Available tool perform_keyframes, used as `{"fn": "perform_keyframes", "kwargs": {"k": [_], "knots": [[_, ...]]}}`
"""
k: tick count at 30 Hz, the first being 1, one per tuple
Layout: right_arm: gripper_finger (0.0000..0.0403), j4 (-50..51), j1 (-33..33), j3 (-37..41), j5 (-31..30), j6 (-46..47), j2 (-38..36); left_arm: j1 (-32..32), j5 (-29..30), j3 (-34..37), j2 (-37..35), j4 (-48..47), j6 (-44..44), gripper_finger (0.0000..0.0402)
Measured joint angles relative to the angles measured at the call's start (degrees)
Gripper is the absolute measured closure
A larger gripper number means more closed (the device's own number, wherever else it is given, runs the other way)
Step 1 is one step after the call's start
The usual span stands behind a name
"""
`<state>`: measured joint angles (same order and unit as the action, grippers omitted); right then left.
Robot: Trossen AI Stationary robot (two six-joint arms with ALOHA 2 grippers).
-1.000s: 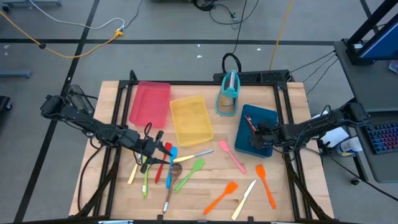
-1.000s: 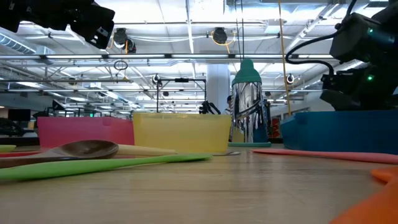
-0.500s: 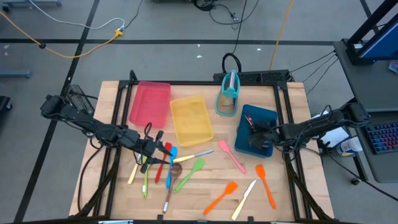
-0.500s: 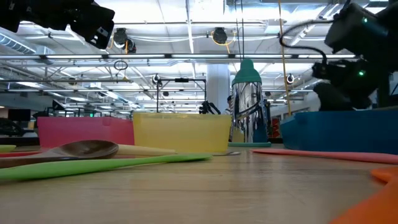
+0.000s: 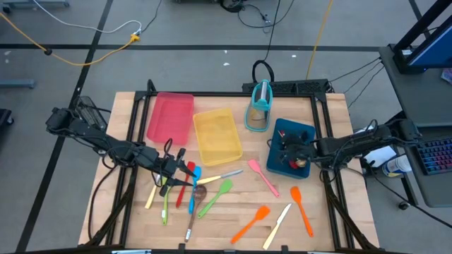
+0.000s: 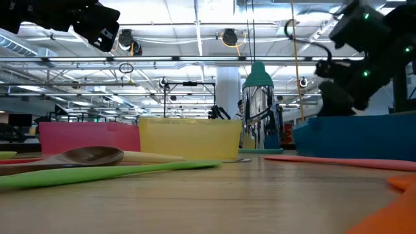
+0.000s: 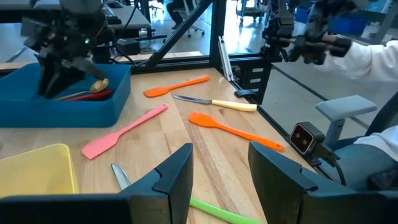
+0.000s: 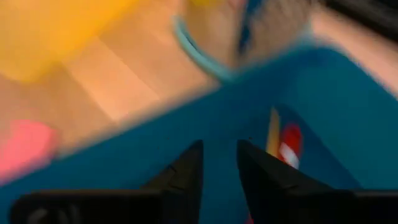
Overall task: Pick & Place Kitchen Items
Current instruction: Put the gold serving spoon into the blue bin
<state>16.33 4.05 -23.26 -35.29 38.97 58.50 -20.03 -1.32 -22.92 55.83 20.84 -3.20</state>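
Two utensils [image 7: 84, 92] already in blue tray [image 5: 279, 166]; right gripper [image 5: 286, 149] above, fingers slightly apart, empty. Lift straight clear. Left gripper [image 5: 174, 166] open over pile of utensils [image 5: 191, 187]; single one out.

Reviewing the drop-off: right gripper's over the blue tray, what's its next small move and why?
Probably lift clear. The right gripper hangs over the blue tray, fingers apart and empty in its wrist view; a wooden spoon and red utensil already lie inside. Then go for the pink spatula.
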Motion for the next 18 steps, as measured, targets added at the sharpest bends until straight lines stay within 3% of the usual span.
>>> {"fn": "perform_keyframes", "kwargs": {"k": [4, 9, 13, 18], "knots": [[0.0328, 6.2, -3.0, 0.0, 4.8, 1.7, 0.0, 0.0, 0.0, 0.0, 0.0, 0.0, -0.1, 0.0245], [0.0363, 3.1, -5.2, 0.0, 10.4, -4.5, 0.0, 0.1, 0.0, 0.0, 0.0, 0.0, 1.0, 0.0245], [0.0398, 3.7, -7.7, 0.1, 9.7, -6.8, 0.2, 0.1, 0.0, 0.0, 0.0, 0.0, 1.8, 0.0245], [0.0397, 3.0, -12.1, 2.5, 9.5, -6.1, 0.2, 0.1, 0.0, 0.0, 0.0, 0.0, 1.6, 0.0245]]}}
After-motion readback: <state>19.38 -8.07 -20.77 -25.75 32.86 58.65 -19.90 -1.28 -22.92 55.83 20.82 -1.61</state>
